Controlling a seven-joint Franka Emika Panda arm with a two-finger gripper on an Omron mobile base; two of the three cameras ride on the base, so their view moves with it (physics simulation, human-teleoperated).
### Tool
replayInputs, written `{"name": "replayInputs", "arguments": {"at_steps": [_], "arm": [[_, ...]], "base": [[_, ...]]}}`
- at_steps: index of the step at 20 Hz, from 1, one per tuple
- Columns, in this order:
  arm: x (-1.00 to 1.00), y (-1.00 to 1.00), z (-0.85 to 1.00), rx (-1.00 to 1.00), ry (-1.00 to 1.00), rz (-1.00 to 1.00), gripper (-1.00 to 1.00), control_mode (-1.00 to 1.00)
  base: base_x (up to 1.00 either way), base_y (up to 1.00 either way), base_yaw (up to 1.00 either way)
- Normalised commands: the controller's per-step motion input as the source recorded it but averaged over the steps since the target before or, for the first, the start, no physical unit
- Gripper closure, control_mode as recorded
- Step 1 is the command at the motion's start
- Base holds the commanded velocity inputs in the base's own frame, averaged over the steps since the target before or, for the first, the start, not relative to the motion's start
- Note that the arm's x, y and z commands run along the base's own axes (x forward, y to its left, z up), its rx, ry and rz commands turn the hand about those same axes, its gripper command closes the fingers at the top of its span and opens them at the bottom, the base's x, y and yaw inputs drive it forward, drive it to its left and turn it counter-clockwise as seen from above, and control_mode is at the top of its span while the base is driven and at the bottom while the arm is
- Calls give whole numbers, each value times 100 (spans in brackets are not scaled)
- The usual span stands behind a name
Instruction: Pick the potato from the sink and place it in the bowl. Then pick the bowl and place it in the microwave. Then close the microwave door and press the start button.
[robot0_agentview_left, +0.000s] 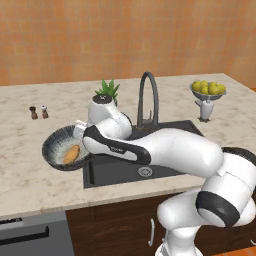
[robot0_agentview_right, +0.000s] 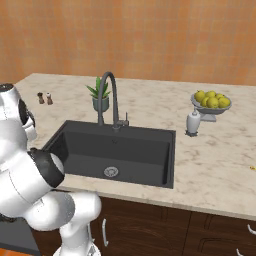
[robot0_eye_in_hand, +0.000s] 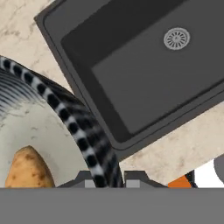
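At the far left of the table stand two small shakers, well apart from the work. Next comes the bowl, which hangs tilted in the air just left of the sink; the potato already lies inside it. The tool is at the near rim of the bowl, with one finger on each side of the rim, so I judge it has gripped the wall and lifted the bowl. Its fingertips are cut off at the bottom of the hand view, but the raised bowl shows that it is clamped. The risk is here: a hold on one side of a wide shallow bowl lets it tilt, and then the potato can roll out, maybe back into the sink. If the rim slips, the bowl can drop on the sink edge. More to the right, the faucet and the plant stand close behind the arm and a wide swing may hit them. The fruit bowl is far away.
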Motion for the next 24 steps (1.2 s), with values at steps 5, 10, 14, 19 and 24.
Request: {"name": "replayInputs", "arguments": {"at_steps": [5,10,14,19,24], "arm": [[-43,-100,66,21,17,-35,100,-100],[-56,-97,53,1,13,-34,100,-100],[-83,-93,53,0,6,-34,100,-100],[-87,-94,43,0,3,-33,100,-100],[-85,-81,7,0,0,-33,100,-100]], "base": [[0,0,0],[0,0,0],[0,0,0],[0,0,0],[0,0,0]]}}
